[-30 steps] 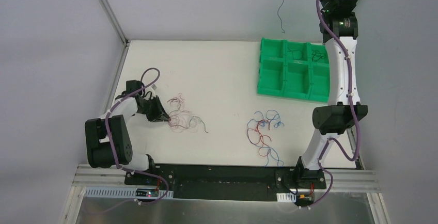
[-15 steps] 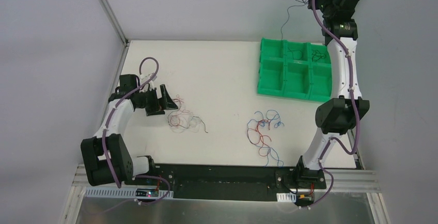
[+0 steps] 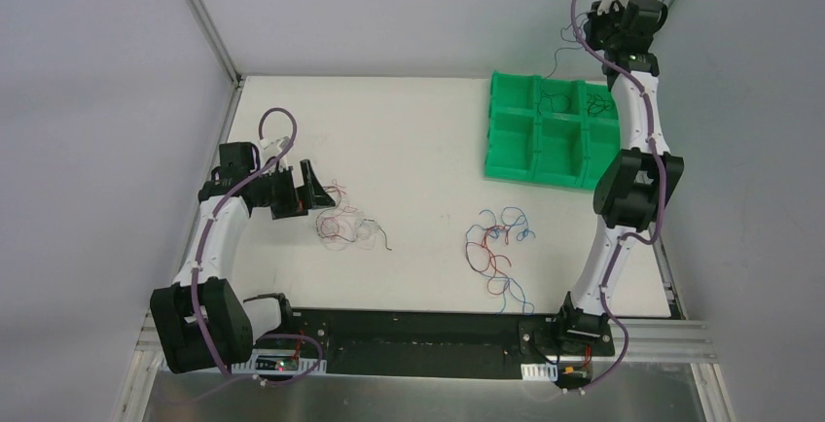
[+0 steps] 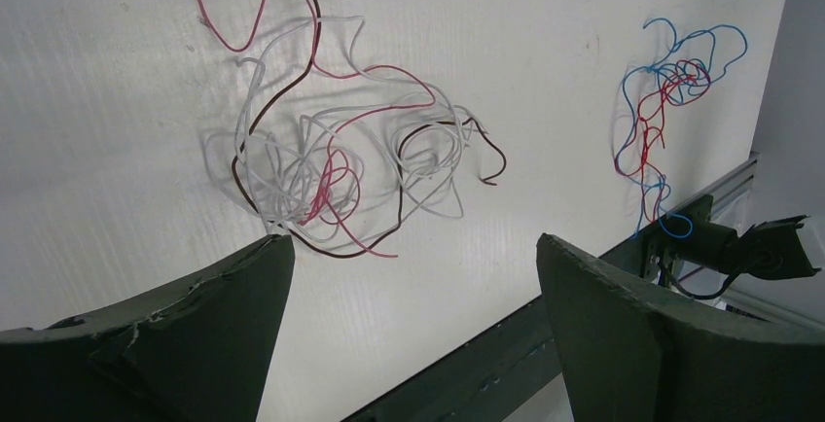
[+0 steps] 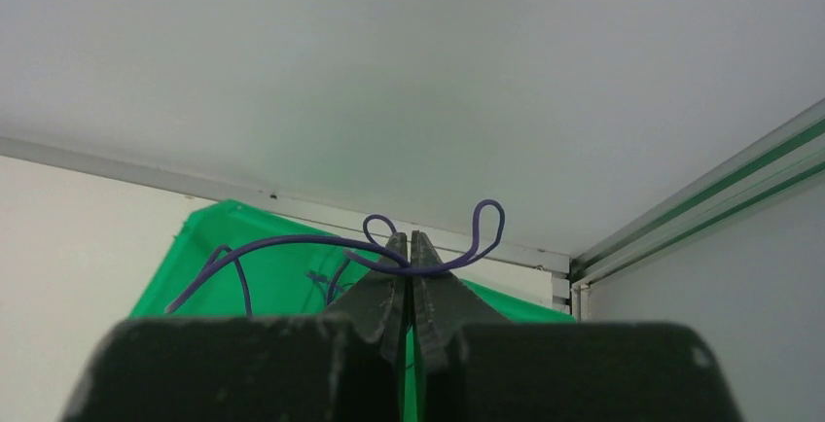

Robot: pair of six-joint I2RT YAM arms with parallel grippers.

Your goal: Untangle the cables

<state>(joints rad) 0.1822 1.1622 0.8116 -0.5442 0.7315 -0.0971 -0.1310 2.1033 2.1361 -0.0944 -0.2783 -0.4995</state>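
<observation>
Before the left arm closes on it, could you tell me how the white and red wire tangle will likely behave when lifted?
Probably floppy: the tangle lies in loose curls, and the purple wire pinched in the right end effector droops in loops. Likely very light, since the strands look hair-thin. They cross each other, so it may lift as one clump.

We have tray [image 3: 506, 171] upper right, right gripper [image 5: 410, 252] above it pinching a cable [image 5: 282, 241]; left bunch [image 3: 342, 225] mid-left beside left gripper [image 4: 413, 239], right bunch [image 3: 496, 242] lower right.
</observation>
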